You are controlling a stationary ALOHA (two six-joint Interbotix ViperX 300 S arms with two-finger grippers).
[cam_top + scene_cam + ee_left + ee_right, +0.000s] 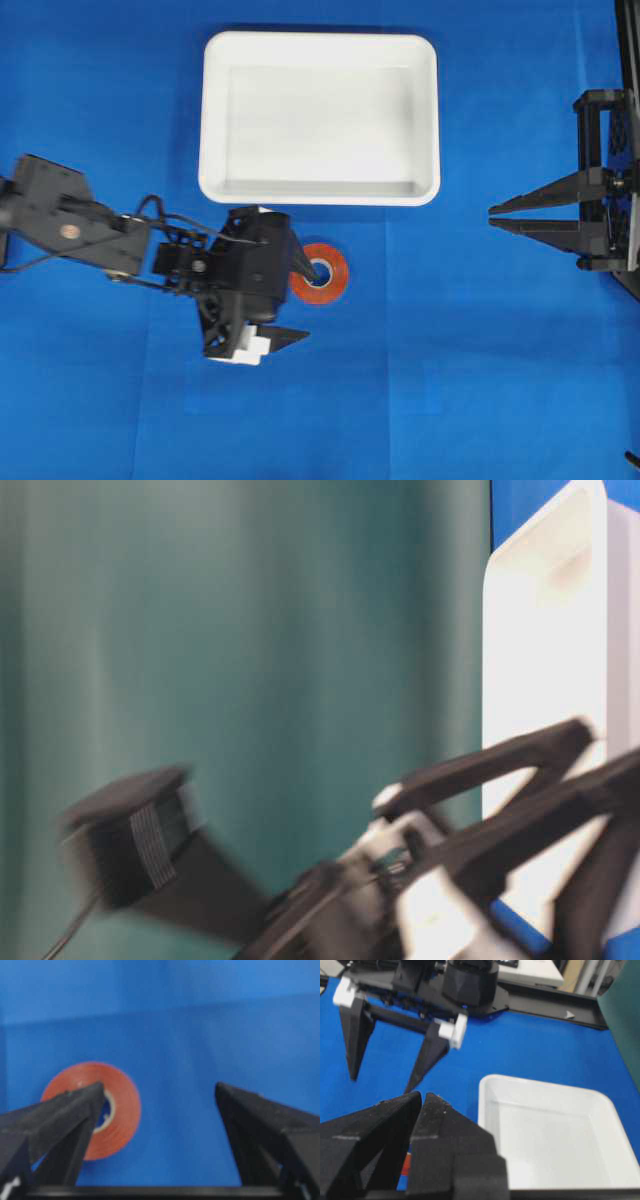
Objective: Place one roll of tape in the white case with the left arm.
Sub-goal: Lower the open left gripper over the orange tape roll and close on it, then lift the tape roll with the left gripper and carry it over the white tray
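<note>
The roll of tape (328,283), an orange-red ring with a pale core, lies flat on the blue table just below the white case (214,120). My left gripper (305,303) is open and empty. One lattice finger tip is over the tape's core and the other is well to the side of the roll. In the left wrist view the tape (122,1110) is partly hidden behind the left finger (70,1115) of the gripper (159,1087). My right gripper (492,217) is shut and empty at the right edge, pointing towards the middle.
The white case (487,1110) is empty and shows beside my right gripper (422,1095) in the right wrist view. The right arm's tall black frame (600,180) stands at the right edge. Blue table surrounds the tape.
</note>
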